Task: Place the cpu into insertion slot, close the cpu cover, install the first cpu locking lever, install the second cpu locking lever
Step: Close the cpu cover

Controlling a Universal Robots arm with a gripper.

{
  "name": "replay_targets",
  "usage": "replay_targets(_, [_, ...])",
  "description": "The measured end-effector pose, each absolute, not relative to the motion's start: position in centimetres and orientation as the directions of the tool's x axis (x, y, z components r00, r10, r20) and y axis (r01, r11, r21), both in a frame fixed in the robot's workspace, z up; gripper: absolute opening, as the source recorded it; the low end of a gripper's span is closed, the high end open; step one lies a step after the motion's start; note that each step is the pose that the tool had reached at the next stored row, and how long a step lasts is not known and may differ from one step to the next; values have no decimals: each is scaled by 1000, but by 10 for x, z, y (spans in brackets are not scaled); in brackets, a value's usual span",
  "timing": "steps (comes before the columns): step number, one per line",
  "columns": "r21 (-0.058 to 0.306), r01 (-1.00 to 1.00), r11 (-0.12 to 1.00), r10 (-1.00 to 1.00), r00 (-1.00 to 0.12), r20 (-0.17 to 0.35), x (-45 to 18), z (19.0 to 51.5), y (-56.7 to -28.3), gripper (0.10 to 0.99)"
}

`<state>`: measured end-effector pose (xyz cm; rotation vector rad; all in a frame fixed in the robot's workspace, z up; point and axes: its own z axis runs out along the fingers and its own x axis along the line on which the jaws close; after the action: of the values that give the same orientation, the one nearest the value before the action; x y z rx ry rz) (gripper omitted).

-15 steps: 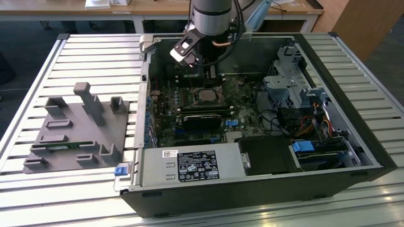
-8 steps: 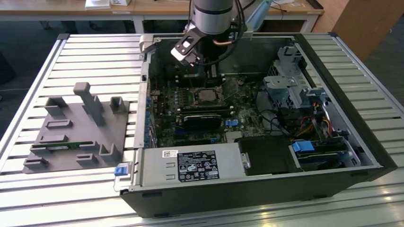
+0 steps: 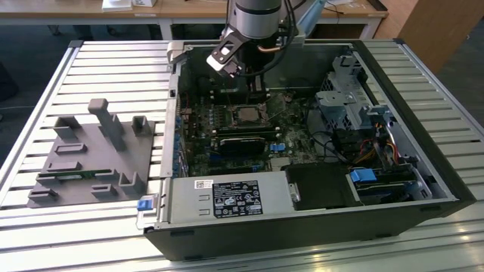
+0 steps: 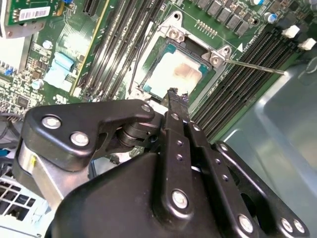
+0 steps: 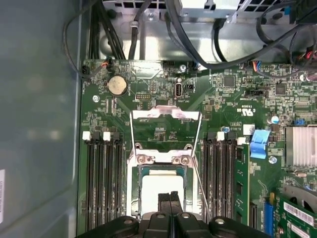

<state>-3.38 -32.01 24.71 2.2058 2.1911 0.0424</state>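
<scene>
Where the gripper (image 5: 171, 197) hangs: just above the insertion slot (image 3: 236, 115)
Jaws: pressed together — gripping nothing
cpu (image 5: 151, 187): in the slot, the cpu cover (image 5: 161, 159) still open

Arm (image 3: 257, 14) vert., wrist down, pincer (image 5: 170, 197) w/ both fingers flush together, tips downward.

Slatted metal table (image 3: 113, 73) (pale grey), wooden desk (image 3: 53, 9) behind, dark floor (image 3: 38, 35).
</scene>
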Motion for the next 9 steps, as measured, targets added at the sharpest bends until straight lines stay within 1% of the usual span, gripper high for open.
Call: replay_targets(9, [42,999,-7,1000,7,-3,-28,253,-320,106])
